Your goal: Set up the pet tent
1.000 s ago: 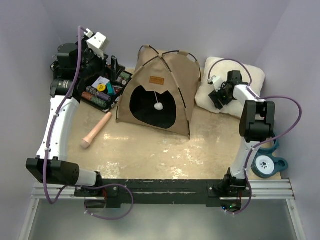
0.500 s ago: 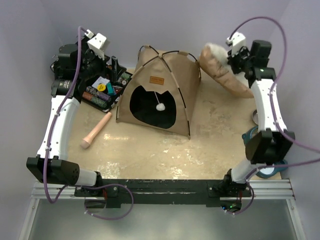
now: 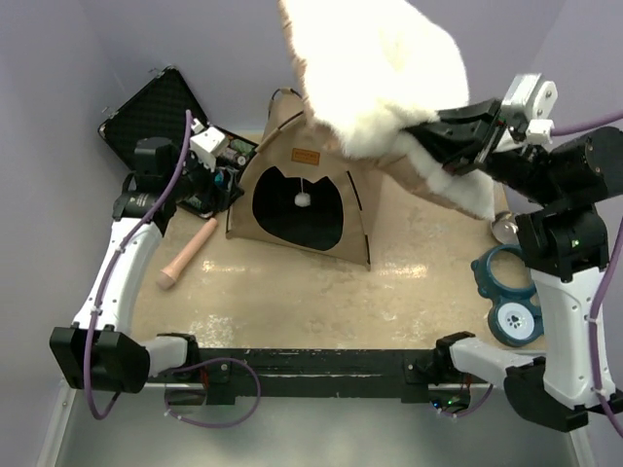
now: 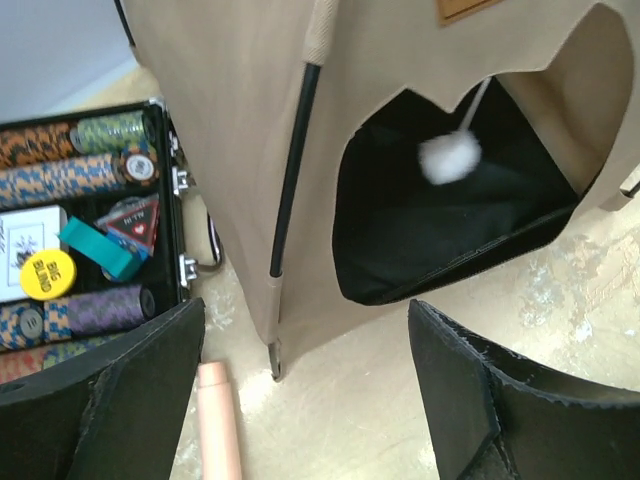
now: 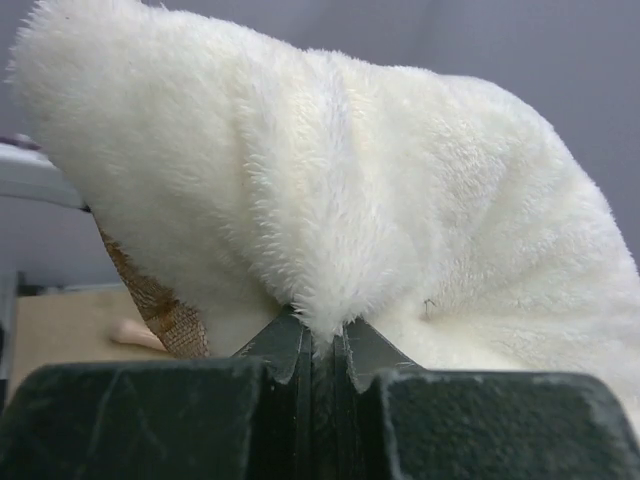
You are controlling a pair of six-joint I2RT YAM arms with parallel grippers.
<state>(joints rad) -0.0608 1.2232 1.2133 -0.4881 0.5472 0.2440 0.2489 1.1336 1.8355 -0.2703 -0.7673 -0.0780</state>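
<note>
Soft, even light comes from above; shadows on the table (image 3: pixel 292 282) are faint. The cushion (image 3: pixel 370 68) glares near-white at the upper middle overhead, edges smeared. In my left wrist view the pompom (image 4: pixel 449 158) blurs, and my fingers (image 4: pixel 110 400) sit dark, unsharp, along the bottom.

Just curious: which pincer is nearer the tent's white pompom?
Left. Left pincer faces the pompom from low on its left; right pincer hangs high to its right, clamping the cushion.
</note>
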